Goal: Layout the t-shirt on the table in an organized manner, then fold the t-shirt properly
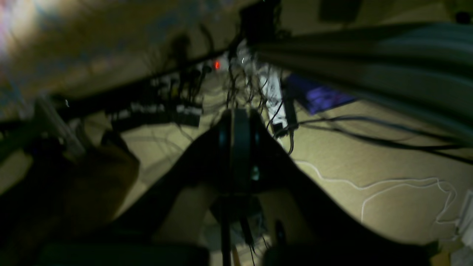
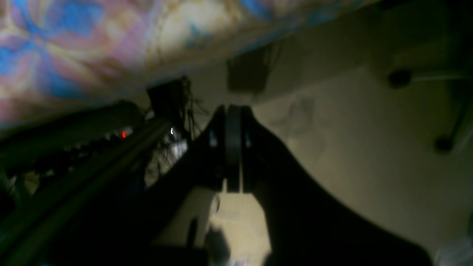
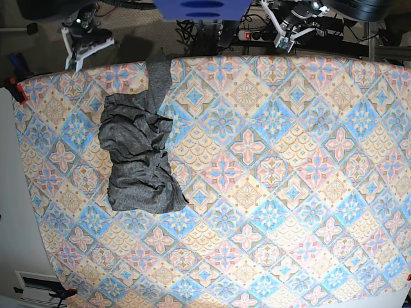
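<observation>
Right pincer point(image 2: 233, 147) closed, empty, over bare floor point(image 2: 369, 166); table point(image 2: 74, 48) edge above.

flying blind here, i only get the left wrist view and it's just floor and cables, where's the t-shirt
Observer: The t-shirt lies crumpled on the table, toward the base view's left side, which is the right arm's side.
Operator: is any of it spread flat
Observer: No. It is bunched in folds, with one strip reaching up to the table's far edge.
Operator: is the right tool on it
Observer: No. The right tool is shut and empty, off the far edge; its wrist view shows floor and the tablecloth's edge.
Operator: and mine
Observer: The left tool is shut too, holding nothing, moving, beyond the far edge at the base view's right.
</observation>
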Robot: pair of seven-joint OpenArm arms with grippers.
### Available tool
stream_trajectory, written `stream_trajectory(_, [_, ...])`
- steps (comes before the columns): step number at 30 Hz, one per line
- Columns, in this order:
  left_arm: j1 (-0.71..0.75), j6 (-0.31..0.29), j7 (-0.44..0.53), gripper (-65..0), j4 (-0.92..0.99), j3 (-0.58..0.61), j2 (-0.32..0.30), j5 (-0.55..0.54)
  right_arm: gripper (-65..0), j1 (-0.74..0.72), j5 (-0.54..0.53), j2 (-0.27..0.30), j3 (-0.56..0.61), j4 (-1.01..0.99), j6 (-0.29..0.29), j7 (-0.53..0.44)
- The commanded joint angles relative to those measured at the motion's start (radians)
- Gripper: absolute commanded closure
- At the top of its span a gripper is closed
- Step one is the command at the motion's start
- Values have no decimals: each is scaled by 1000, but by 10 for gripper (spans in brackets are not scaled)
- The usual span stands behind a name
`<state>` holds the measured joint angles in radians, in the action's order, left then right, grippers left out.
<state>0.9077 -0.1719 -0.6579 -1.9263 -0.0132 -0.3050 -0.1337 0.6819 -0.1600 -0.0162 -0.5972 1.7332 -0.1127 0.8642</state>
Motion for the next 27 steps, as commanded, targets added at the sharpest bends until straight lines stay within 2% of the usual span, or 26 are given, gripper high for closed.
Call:
stream_trajectory(1, [9,2,37,0,17,2,-3,-4,0,20,3,3,-5,-32,0,5])
stream_trajectory(3, [6,2,126,0,98,2,16,-4,0,20,3,5,-5,-124,-2,-21])
stream_trajectory(5, [-17,2,212,0,222,-3,34,13,0,12,3,12,20,-227,-2,-102])
stream_trajectory(9, [-146,2,231,0,486,31,71,87,0,-80,3,92,132,-427,-2,-228])
stream_trajectory(12, [-221,-1,272,0,641,37,89,107,0,-150,3,127,174,-615,-2,-302])
stream_trajectory(16, [-315,-1,455,0,888,37,114,125,0,-238,3,160,191,-912,-2,-492])
stream_trajectory(20, [-470,2,590,0,1252,31,137,196,0,-359,3,193,191,-1241,0,-679])
stream_trajectory(27, [-775,2,985,0,1926,35,137,256,0,-540,3,203,199,-1733,0,-1028])
